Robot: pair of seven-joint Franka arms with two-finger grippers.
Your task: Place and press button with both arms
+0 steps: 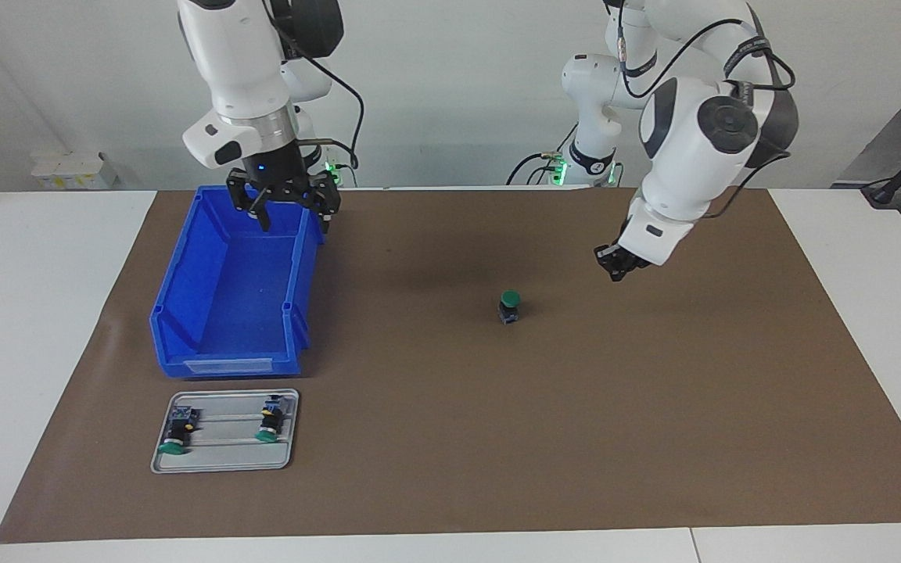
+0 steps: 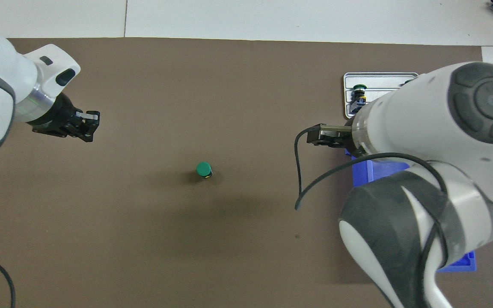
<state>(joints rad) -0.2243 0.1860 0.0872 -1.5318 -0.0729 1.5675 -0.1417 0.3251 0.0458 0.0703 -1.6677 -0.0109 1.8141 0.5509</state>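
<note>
**While one button stands alone mid-mat, both grippers hang clear of it**

Button stands upright on the brown mat, green cap up, dark body under it, about midway along the table. Nothing touches it.

Left gripper: up in the air over bare mat toward the left arm's end of the table, apart from the button. Fingertips pressed together, nothing between them. Wrist tilted, fingers pointing down and inward toward the middle of the table.

Right gripper: over the mat just beside the blue bin, on the side toward the table's middle, near the tray end. Fingers point straight down and are spread wide; nothing between them. In the overhead view the right arm covers most of the bin and the gripper itself.

Bin interior, as far as it shows in the facing view: bare blue floor.

Grey tray lies on the mat, just farther from the robots than the bin and close to it. Two more buttons lie on their sides in it, green caps pointing away from the robots: one toward the right arm's end, the other beside it toward the table's middle. The two are apart from each other. In the overhead view the arm hides part of the tray, so only one of them shows clearly.
</note>
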